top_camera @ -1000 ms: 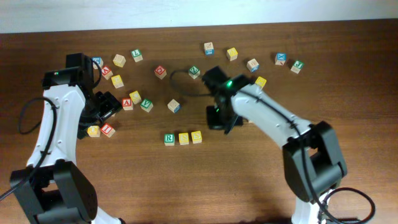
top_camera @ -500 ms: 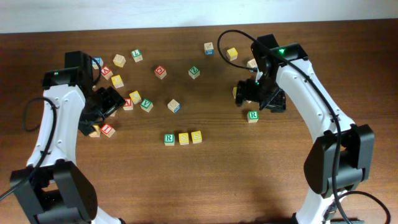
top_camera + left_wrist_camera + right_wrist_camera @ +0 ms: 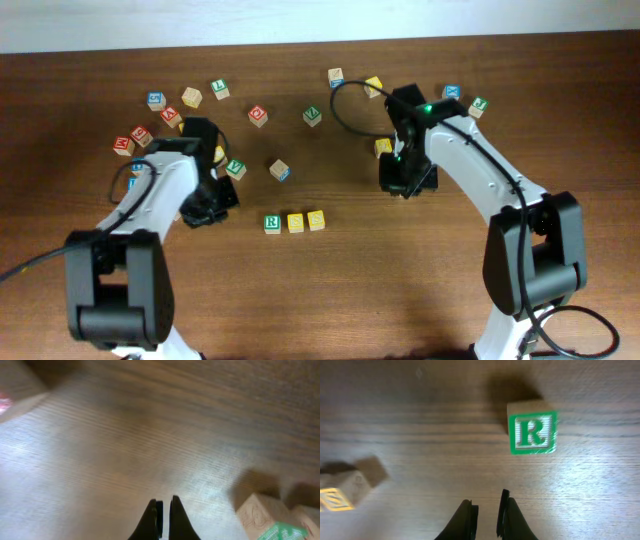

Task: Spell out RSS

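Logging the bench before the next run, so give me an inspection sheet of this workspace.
Surface: wooden table, bare grain at the front.
Job's things: green R cube and two yellow cubes side by side in a row, mid-table.
Clutter: loose letter cubes scattered along the back; second green R cube lies ahead of the right claw.
Grippers: left claw shut, empty; right claw shut, empty.
Cables: black cable loops above the right arm.
Surroundings: pale strip beyond the far edge.

On the counter the RSS cubes lie in a row; loose cubes scatter from ten to two o'clock.
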